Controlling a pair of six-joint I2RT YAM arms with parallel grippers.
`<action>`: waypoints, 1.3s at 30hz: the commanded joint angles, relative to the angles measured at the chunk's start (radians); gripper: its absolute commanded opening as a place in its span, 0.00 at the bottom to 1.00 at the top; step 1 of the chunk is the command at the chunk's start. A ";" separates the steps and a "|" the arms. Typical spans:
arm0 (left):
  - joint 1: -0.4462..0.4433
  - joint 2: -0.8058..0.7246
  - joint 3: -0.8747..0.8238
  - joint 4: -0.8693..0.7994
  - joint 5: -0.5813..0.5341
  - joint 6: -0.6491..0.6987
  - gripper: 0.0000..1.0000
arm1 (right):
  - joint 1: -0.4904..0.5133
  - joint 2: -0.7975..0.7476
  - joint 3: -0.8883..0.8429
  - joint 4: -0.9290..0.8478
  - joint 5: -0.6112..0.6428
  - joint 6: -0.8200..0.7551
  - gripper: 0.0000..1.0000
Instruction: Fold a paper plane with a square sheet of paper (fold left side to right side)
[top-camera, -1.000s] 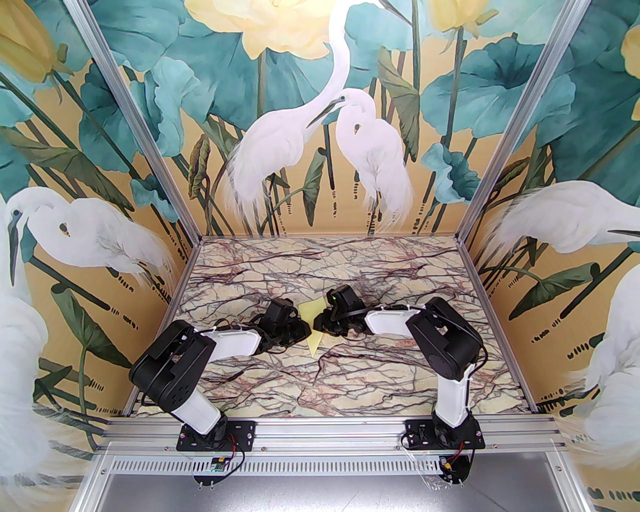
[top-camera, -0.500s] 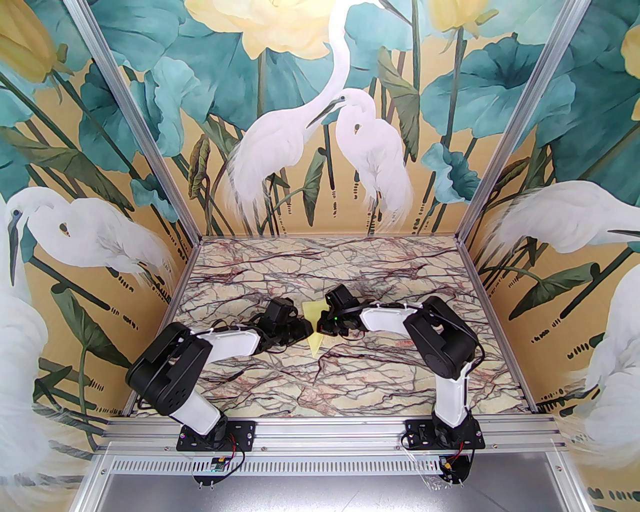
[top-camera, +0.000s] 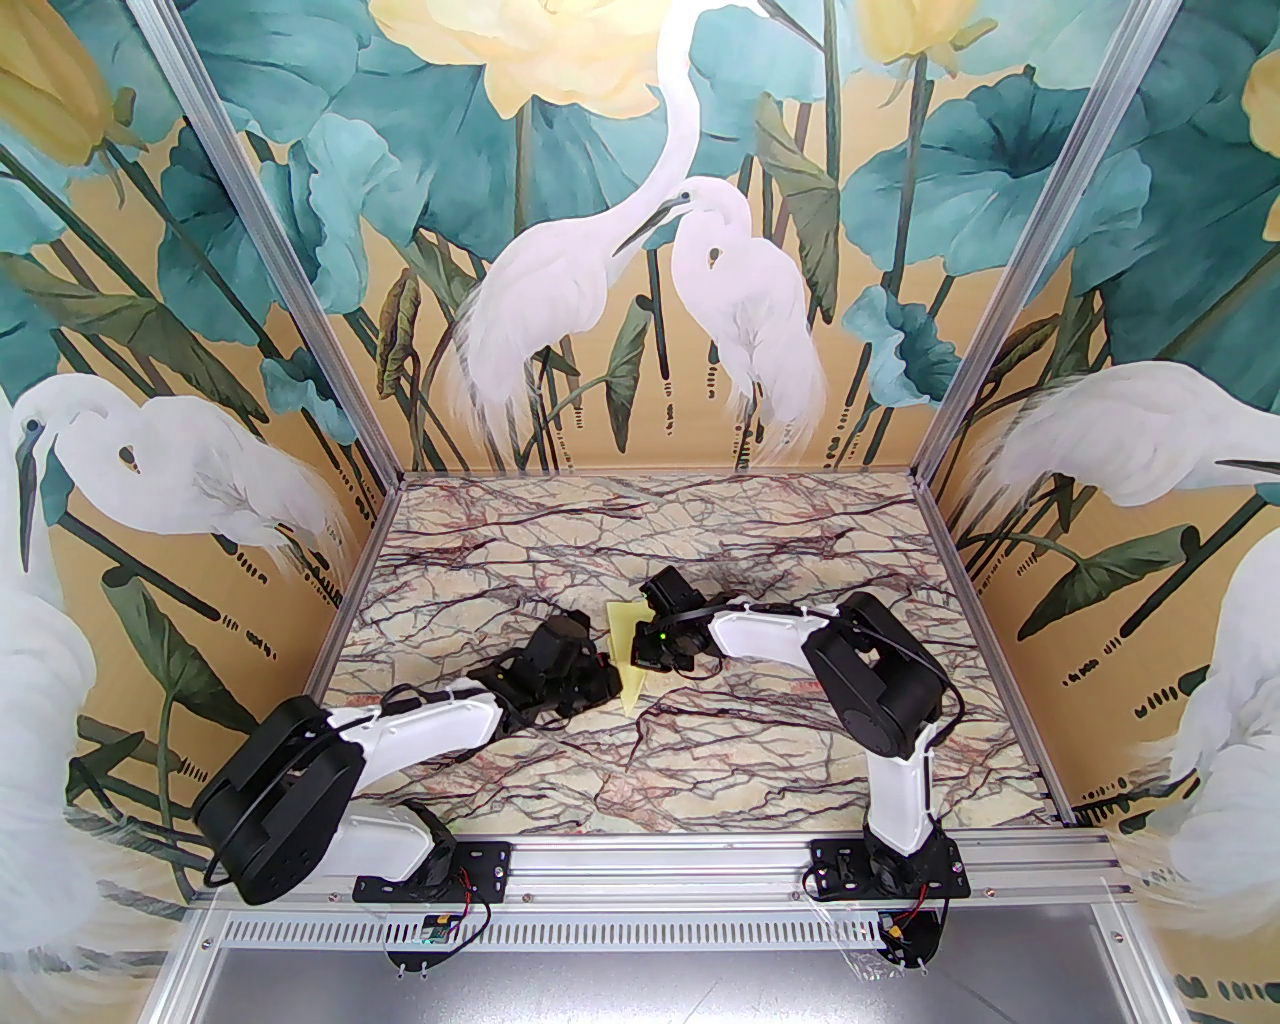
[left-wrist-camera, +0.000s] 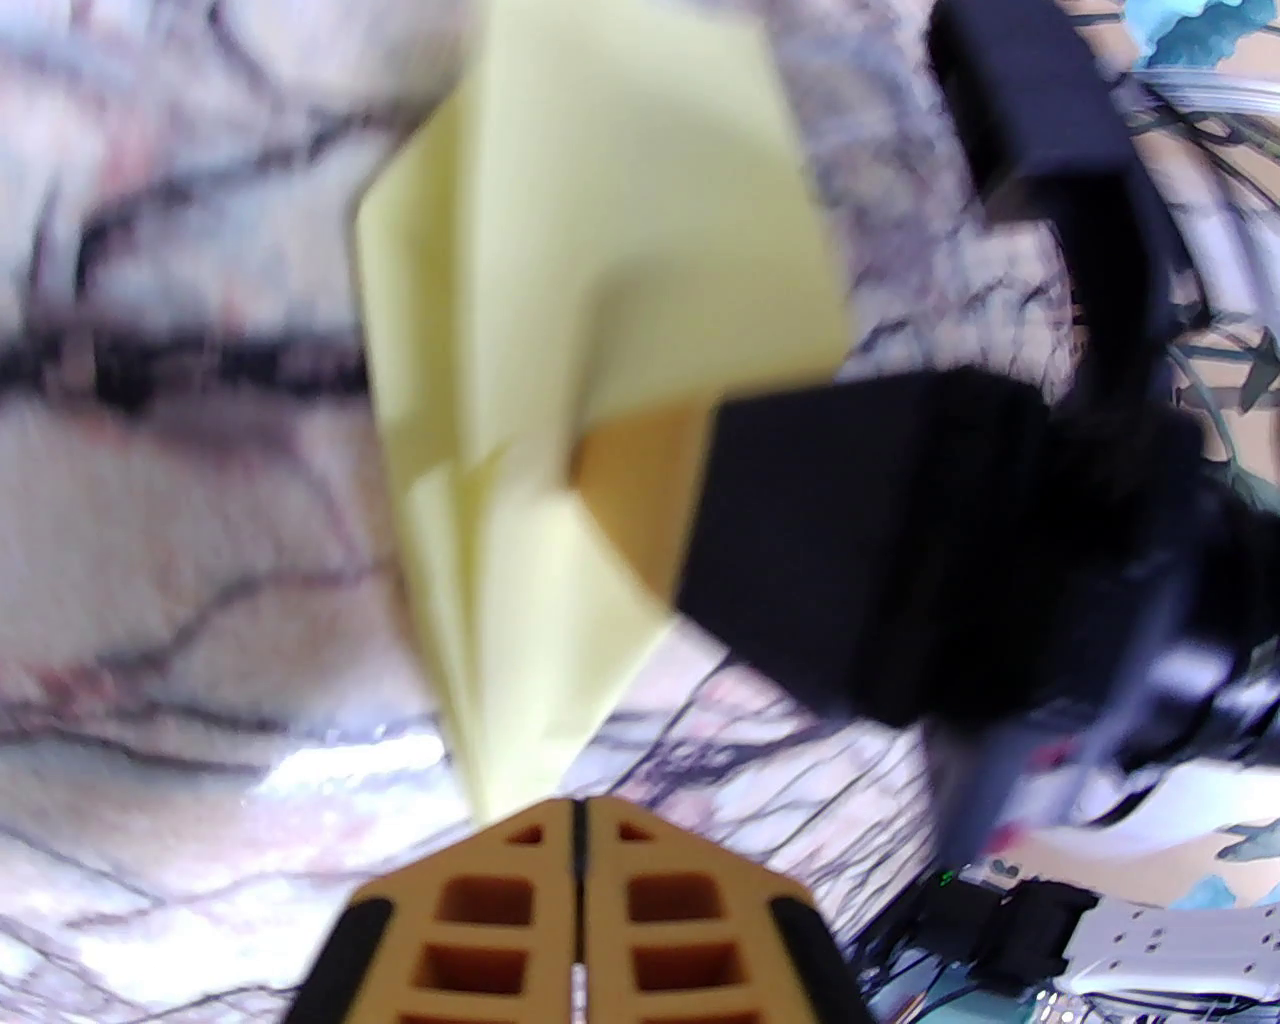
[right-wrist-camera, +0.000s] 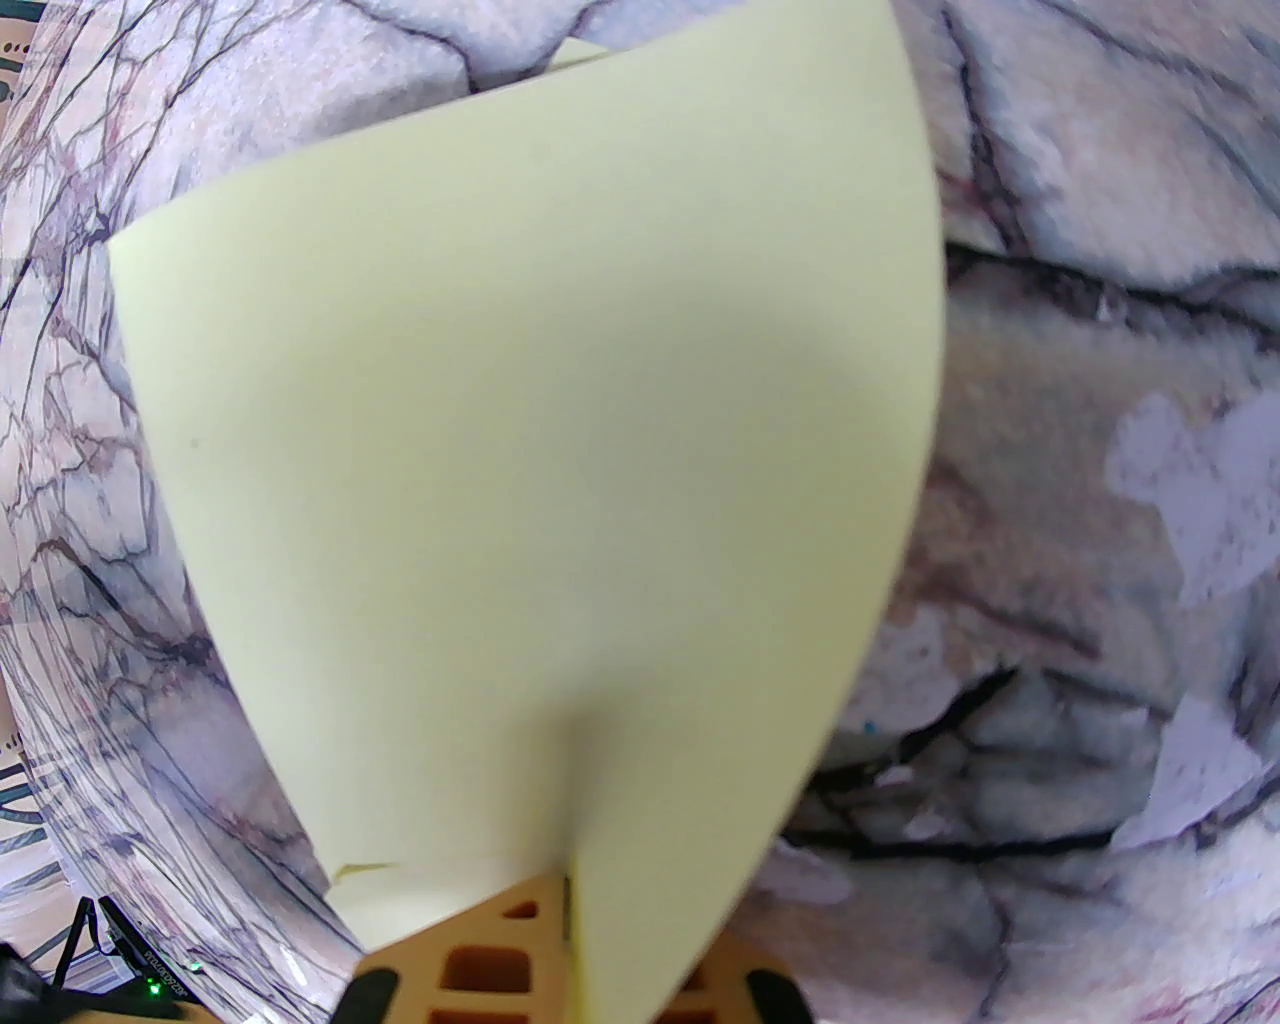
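The square sheet of paper (top-camera: 625, 625) is pale yellow and folded into a pointed paper plane shape. It stands tilted near the table's middle, between the two grippers. My right gripper (right-wrist-camera: 568, 900) is shut on it, and the curved paper (right-wrist-camera: 540, 450) rises from between its fingers. In the top view that right gripper (top-camera: 641, 655) sits against the paper's right side. My left gripper (left-wrist-camera: 578, 815) is shut with nothing between its fingers, and the paper's pointed end (left-wrist-camera: 500, 700) lies just beyond its tips. From above, the left gripper (top-camera: 610, 682) is just left of the paper.
The marble-patterned table (top-camera: 650, 760) is boxed in by painted walls on three sides with slanted aluminium posts (top-camera: 290, 290). An aluminium rail (top-camera: 650, 865) carrying both arm bases runs along the near edge. The left arm's elbow (top-camera: 275, 810) hangs low at the near left.
The left arm has drawn back toward the near left, its elbow dropping, and its gripper now sits off the paper, shut. The right gripper has shifted slightly left, still holding the paper.
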 joint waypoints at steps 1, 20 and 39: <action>-0.027 0.054 0.020 0.041 -0.008 -0.022 0.02 | 0.008 0.022 0.018 -0.023 0.012 0.005 0.00; -0.113 0.153 0.117 -0.157 -0.131 0.051 0.03 | 0.009 0.033 0.042 -0.052 0.012 0.002 0.00; 0.019 -0.044 0.072 -0.142 -0.051 0.068 0.22 | 0.008 0.014 0.039 -0.075 0.029 0.002 0.00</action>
